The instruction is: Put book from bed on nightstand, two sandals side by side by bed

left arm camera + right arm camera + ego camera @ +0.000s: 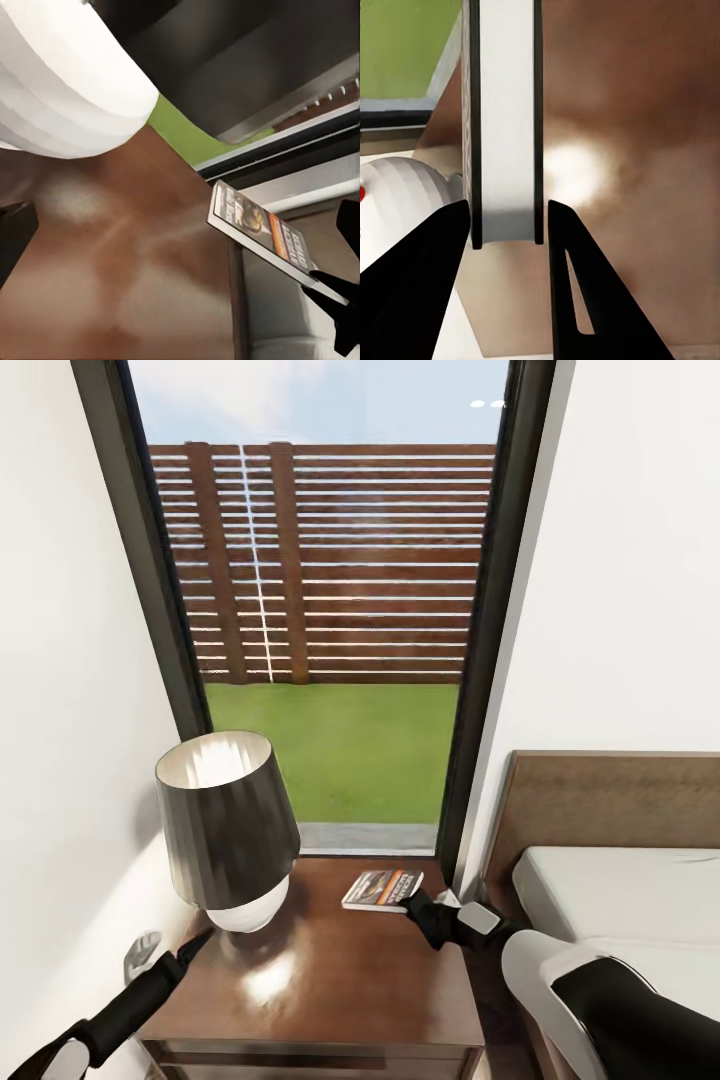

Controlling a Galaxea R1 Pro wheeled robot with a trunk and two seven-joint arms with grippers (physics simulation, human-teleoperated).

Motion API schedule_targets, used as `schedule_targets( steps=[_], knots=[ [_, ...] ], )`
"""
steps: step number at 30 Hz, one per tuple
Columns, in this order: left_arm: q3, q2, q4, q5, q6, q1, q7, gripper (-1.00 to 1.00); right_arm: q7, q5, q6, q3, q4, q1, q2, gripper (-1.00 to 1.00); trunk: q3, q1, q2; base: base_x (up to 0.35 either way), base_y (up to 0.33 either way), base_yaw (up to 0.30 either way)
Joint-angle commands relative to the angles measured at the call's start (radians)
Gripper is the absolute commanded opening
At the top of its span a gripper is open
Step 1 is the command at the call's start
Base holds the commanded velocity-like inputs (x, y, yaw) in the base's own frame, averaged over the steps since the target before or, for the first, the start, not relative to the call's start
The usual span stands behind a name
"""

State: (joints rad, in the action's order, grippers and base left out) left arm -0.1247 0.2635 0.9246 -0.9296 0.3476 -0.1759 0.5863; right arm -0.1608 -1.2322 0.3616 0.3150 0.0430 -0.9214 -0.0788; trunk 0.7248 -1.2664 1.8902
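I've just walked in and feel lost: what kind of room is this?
Most likely a bedroom: a bed with a wooden headboard, a nightstand beside it carrying a lamp, and a tall window.

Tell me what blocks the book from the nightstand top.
Nothing visible does. The right gripper holds the book by its edge over the nightstand, at the back right corner. The lamp stands on the left side, apart from the book.

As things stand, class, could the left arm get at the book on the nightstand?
Probably not easily. The nightstand top is open between the left gripper and the book, but the book lies at the nightstand's far corner with the right gripper's fingers either side of it.
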Motion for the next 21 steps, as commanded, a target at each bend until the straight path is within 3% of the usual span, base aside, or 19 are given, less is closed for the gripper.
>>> schedule_targets(
  steps=[1, 15, 21],
  knots=[
    [-0.005, -0.001, 0.002, -0.008, 0.01, 0.0, 0.001, 1.0, -0.008, -0.007, 0.001, 0.008, 0.004, -0.002, -0.001, -1.0, 0.001, 0.0, 0.0, 0.0, 0.0, 0.0],
    [-0.03, 0.002, 0.008, -0.006, 0.032, 0.0, -0.022, 1.0, -0.019, -0.003, 0.0, 0.013, -0.003, -0.002, -0.003, -1.0, 0.001, 0.0, 0.0, 0.0, 0.0, 0.0],
    [-0.031, 0.003, 0.011, -0.009, 0.035, 0.0, -0.065, 1.0, -0.02, 0.0, 0.001, 0.014, -0.004, -0.002, -0.003, -1.0, 0.02, -0.023, 0.042, 0.0, 0.0, 0.0]
  ],
)
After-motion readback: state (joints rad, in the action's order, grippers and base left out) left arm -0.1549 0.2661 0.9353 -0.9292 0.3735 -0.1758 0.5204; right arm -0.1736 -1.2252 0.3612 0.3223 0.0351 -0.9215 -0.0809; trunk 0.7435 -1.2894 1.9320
